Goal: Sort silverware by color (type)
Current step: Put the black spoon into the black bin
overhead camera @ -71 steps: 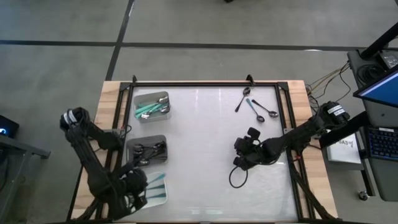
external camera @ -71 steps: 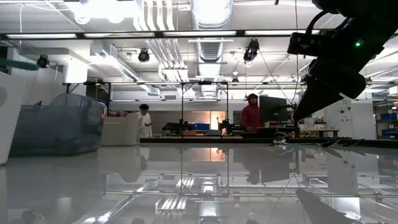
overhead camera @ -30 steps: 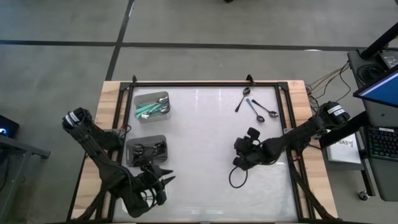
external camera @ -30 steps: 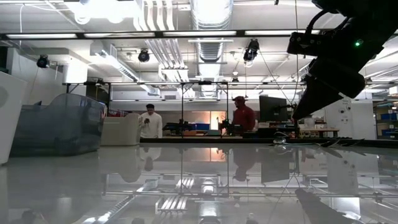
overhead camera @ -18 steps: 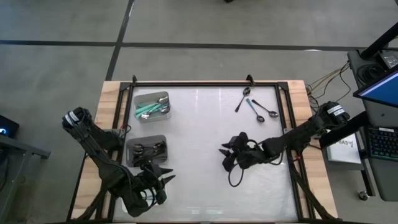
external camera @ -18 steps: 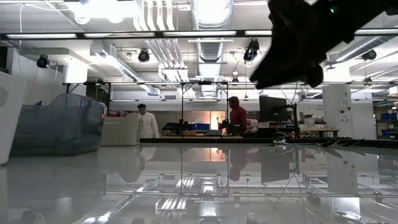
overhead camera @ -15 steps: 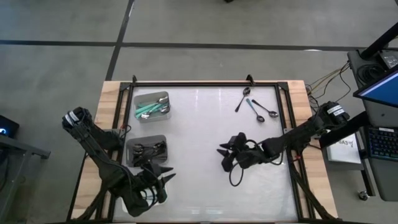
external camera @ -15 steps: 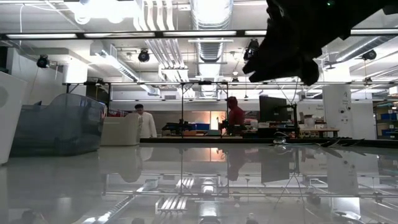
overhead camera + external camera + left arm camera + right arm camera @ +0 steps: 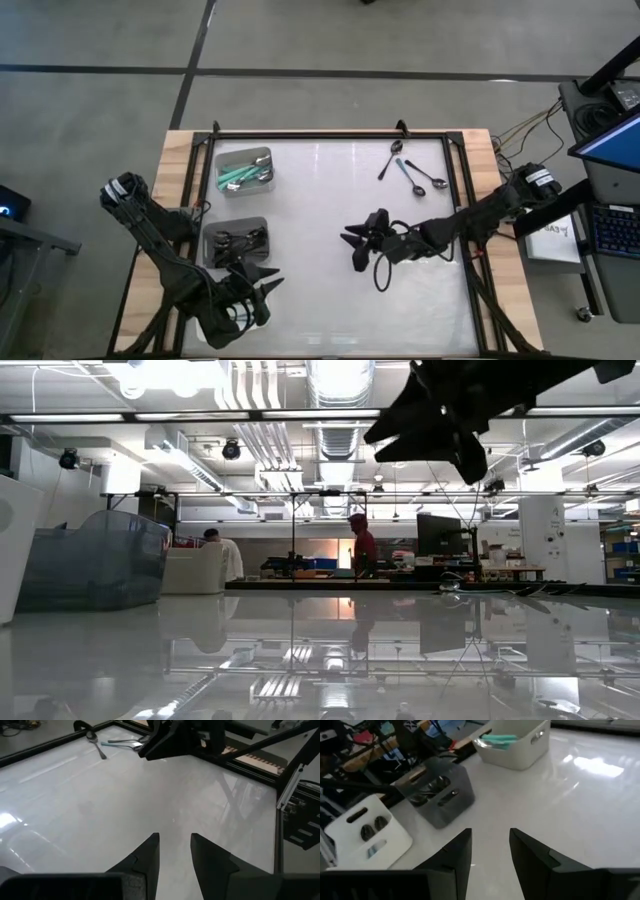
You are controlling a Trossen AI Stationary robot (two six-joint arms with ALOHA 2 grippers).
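Note:
Three loose spoons [image 9: 412, 172] lie flat on the white table top near its far right corner; the left wrist view shows them as spoons [image 9: 111, 742] beyond the other arm. My right gripper [image 9: 349, 250] hangs open above the table's middle, pointing toward the left edge, with nothing between its fingers [image 9: 457, 851]. My left gripper [image 9: 271, 278] stands open above the near left part, pointing toward the right arm, also with nothing in it [image 9: 172, 851]. Both grippers are far from the loose spoons.
A white tray with teal-handled spoons [image 9: 243, 170] stands at the far left, a grey tray with dark spoons [image 9: 235, 242] in front of it, and another white tray [image 9: 365, 832] by the left arm. A black frame [image 9: 330, 134] rims the table. People walk in the room behind.
My right gripper has tipped up from pointing down to nearly level, risen, and swung toward the table's left edge. It stays open and holds nothing. The loose spoons and trays have not moved.

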